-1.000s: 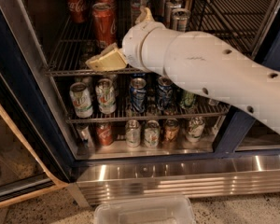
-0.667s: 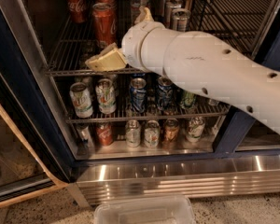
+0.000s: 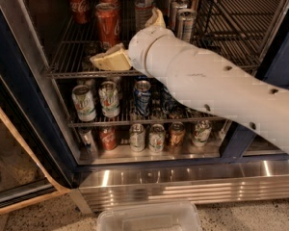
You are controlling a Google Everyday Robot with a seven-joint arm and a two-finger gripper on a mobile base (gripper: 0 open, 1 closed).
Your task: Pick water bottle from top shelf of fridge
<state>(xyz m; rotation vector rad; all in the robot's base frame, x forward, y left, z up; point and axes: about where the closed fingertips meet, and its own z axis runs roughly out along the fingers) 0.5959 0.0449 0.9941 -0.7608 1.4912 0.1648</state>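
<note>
Fridge (image 3: pixel 183 183) top shelf (image 3: pixel 231 32), gripper (image 3: pixel 127 36) at front edge

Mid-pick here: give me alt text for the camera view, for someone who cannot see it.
A white robot arm reaches into the open fridge, its claw open over the front of the top shelf, near the water bottle standing farther back between red cola cans and slim silver cans. The racks below hold more cans.
</note>
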